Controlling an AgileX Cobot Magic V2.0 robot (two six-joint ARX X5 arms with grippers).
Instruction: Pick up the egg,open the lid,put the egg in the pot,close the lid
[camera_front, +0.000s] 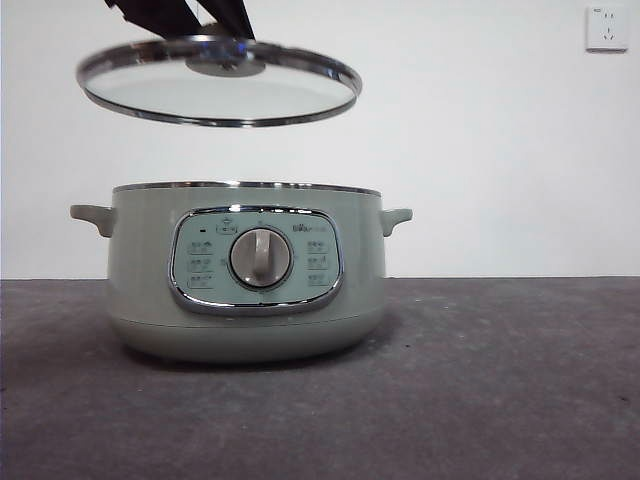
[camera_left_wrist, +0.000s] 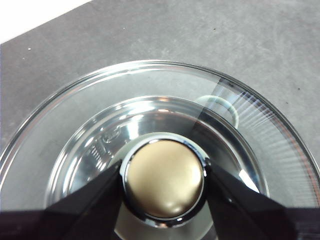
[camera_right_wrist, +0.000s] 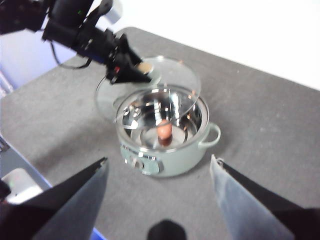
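Now I see left gripper (camera_left_wrist: 164, 186) clenched on lid (camera_front: 219, 82) knob, clear glass hovering above pot (camera_front: 245, 272). Reddish-brown egg (camera_right_wrist: 164, 130) sits inside pot. Right gripper (camera_right_wrist: 159, 172) released, high above.

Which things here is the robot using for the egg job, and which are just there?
For the job:
- egg, inside the pot
- pot
- lid, held above the pot
- left gripper, shut on the lid's knob
- right gripper, open, high above

Just there:
- wall socket
- table
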